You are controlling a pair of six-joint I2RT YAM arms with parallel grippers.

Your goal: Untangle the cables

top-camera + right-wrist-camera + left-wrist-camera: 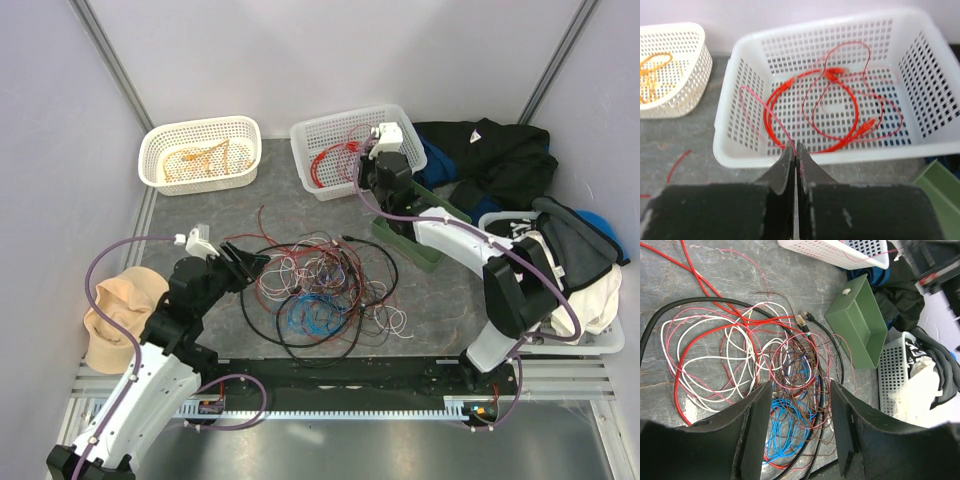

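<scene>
Right pincer [795,148] is closed on a thin pink cable [745,89] that runs over the near rim of the white basket [920,145], where red cables [852,107] lie. Left pincer [801,390] hangs open over the tangle [320,290] on the counter [200,210], in front of that basket.

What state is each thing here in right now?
cable tangle: knotted, loose on the table.
white basket: holding red cables.
cream basket: holding orange cables.
green box: empty.
left end effector: open, above the tangle.
right end effector: shut on pink wire.
</scene>
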